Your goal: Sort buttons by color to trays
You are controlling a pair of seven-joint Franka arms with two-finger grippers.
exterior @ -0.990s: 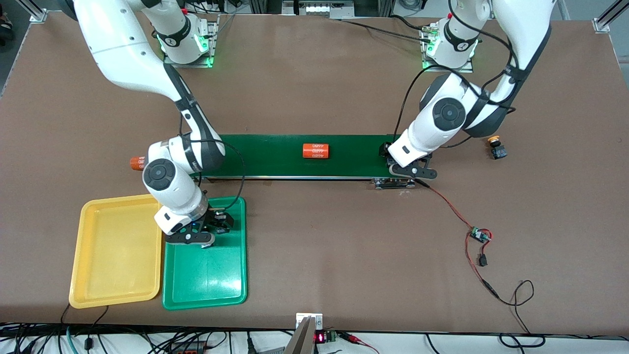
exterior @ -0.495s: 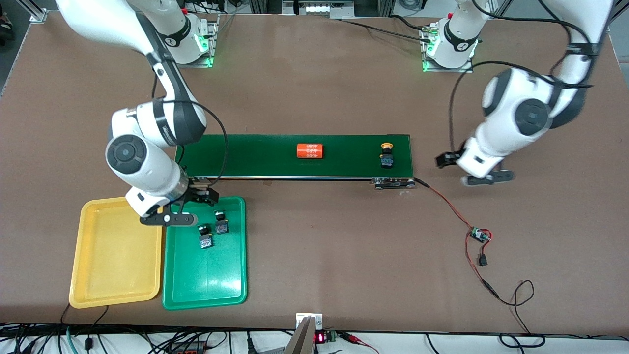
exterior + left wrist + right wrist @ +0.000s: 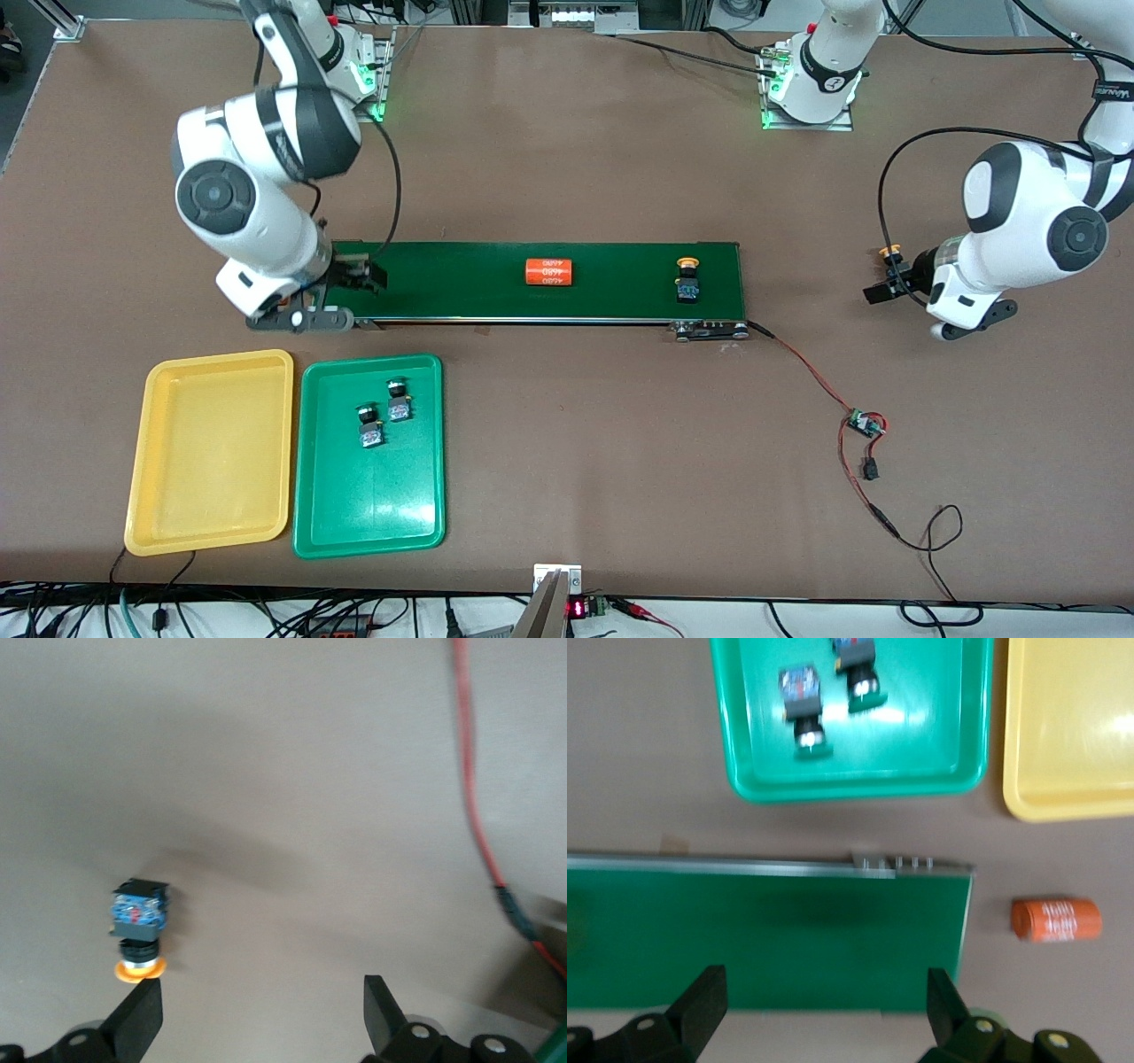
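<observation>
Gaping right tool (image 3: 819, 1005) – orange cylinder (image 3: 1056, 920) beside belt (image 3: 766, 935), unseen from front.

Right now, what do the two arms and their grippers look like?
Both arms are glossy white with rounded shells, dark grey joint bands and round grey caps. Black cables loop along each. The left gripper and right gripper are black, with two flat fingers each. Green lights glow at both bases.
</observation>
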